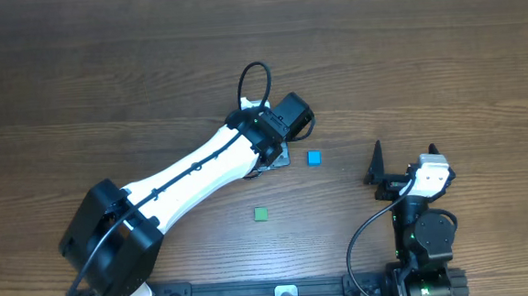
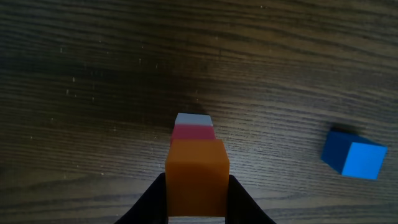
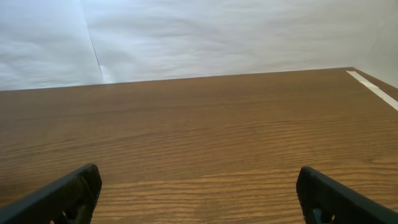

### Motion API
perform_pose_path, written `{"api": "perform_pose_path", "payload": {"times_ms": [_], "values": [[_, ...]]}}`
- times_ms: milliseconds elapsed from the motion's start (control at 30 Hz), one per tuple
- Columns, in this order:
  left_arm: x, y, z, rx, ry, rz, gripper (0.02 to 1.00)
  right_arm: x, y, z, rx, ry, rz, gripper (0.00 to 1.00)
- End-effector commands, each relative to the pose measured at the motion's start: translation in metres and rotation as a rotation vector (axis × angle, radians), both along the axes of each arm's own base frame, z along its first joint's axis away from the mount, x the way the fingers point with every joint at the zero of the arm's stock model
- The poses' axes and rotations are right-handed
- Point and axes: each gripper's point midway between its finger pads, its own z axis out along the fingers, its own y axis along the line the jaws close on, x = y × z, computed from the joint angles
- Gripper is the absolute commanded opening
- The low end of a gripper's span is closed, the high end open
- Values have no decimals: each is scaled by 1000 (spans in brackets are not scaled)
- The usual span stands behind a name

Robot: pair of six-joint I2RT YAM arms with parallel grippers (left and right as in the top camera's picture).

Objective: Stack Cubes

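Pinching the orange cube (image 2: 197,177), the left end effector (image 2: 197,206) holds it directly over a red cube (image 2: 193,132) stacked on a white cube (image 2: 193,119); whether orange touches red is unclear. A blue cube (image 2: 353,155) lies near the stack, and a green cube (image 1: 261,214) sits nearer the bases on the counter (image 1: 104,84). The right end effector (image 1: 404,153) is spread wide by its base, well apart.

Orange cube (image 2: 197,177) pinched in left gripper (image 2: 197,200), lined up over red cube (image 2: 193,132), which is on pale grey cube (image 2: 193,119) (orange-red contact unclear). Blue cube (image 2: 353,155) lies near the stack, turned slightly. Green cube (image 1: 261,214) lies apart, alone.
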Motion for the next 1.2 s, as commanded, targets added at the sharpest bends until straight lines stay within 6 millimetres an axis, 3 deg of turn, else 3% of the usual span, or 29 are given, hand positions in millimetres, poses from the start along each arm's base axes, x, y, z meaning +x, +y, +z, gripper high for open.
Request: {"api": "perform_pose_path", "payload": {"times_ms": [33, 800, 1200], "values": [[1, 6, -10, 19, 20, 24, 106, 0, -1, -2, -5, 1, -1, 993], [-1, 6, -19, 23, 49, 25, 110, 0, -1, -2, -5, 1, -1, 993], [-3, 5, -22, 22, 63, 24, 334, 0, -1, -2, -5, 1, -1, 991]]}}
